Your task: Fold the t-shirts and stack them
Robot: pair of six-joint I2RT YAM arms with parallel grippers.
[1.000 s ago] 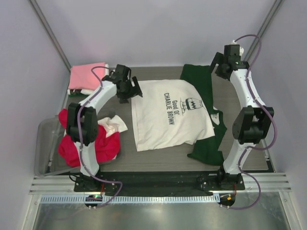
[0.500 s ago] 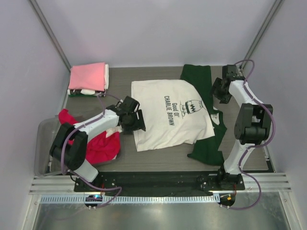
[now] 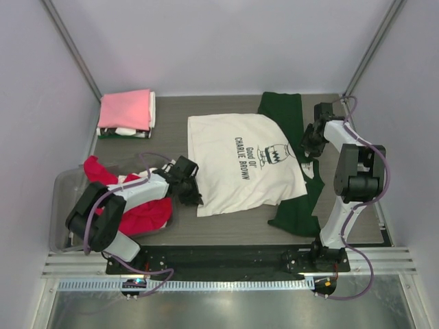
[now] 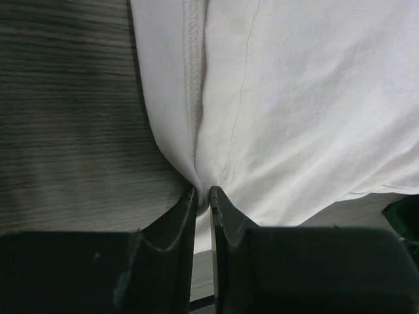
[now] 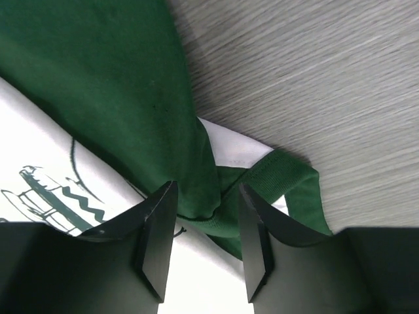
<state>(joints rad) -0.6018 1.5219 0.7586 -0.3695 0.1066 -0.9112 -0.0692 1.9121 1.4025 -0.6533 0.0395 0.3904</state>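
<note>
The left end effector (image 3: 191, 197) is nearly closed and pinches the near-left corner of the cream-white t-shirt (image 3: 236, 168), soft cloth with a black "Good Ol' Charlie Brown" print. The left wrist view shows its two dark fingertips (image 4: 186, 203) squeezing a gathered fold of the hem, which puckers up off the grey wood-grain worktop (image 4: 65, 98). The shirt lies spread flat mid-worktop.

The right end effector (image 3: 309, 152) stands about half open beside the middle of the shirt's right edge. In the right wrist view it (image 5: 204, 196) straddles a ridge of the dark green t-shirt (image 5: 98, 78), with cream cloth showing beside it; whether the pads press the cloth cannot be told.

The green shirt (image 3: 296, 209) lies partly under the cream one, along its right side.
</note>
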